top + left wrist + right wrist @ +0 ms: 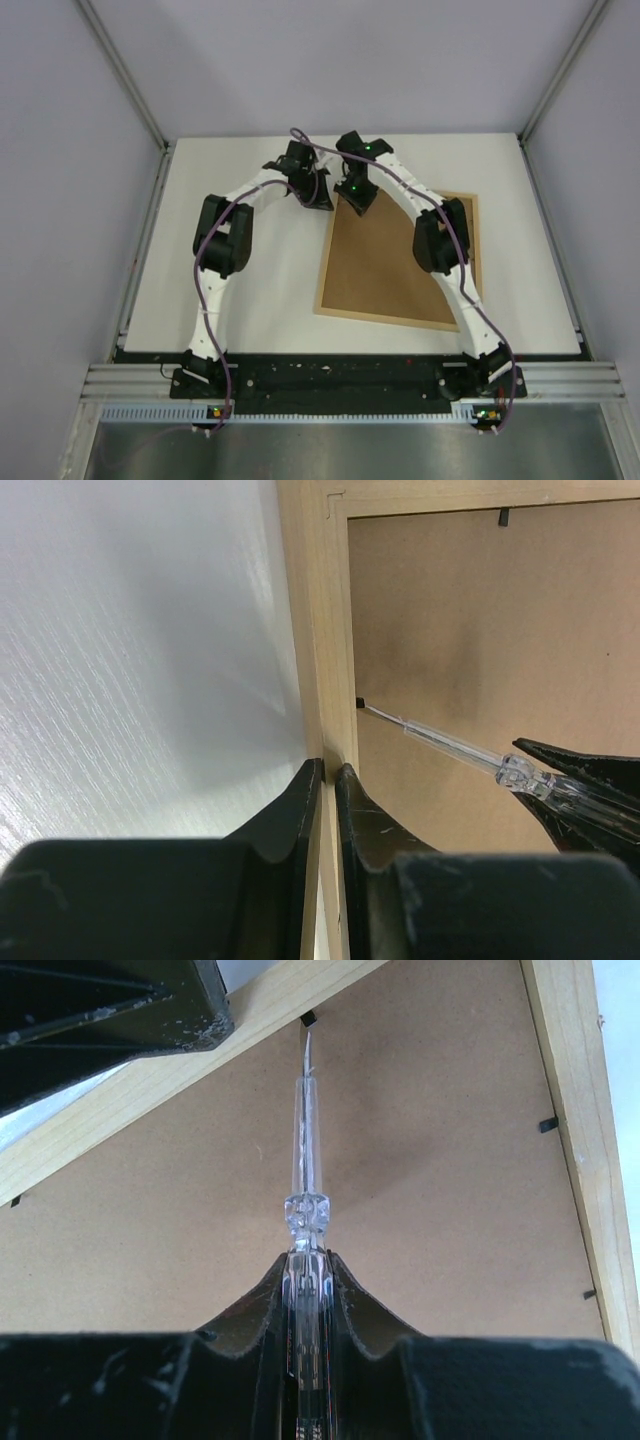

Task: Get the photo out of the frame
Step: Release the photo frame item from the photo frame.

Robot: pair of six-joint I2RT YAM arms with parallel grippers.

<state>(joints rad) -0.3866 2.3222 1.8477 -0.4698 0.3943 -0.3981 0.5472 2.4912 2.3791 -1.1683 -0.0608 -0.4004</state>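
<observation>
The frame (395, 265) lies back-up, brown backing (480, 630) showing. The left gripper (328, 772) rests its fingertips on top of the frame's wooden rail (322, 630), jaws nearly together. Just to its right, the right gripper (308, 1265) clamps a clear screwdriver (305, 1150). The blade reaches straight ahead of the fingers to a black tab (308, 1018) at the rail's inner edge. White table (240, 290) underneath.

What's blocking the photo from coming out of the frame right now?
The frame lies face down, so the photo is hidden. The brown backing board covers the opening, held by black tabs along the inner edge. The right gripper holds a screwdriver, tip at one tab.
</observation>
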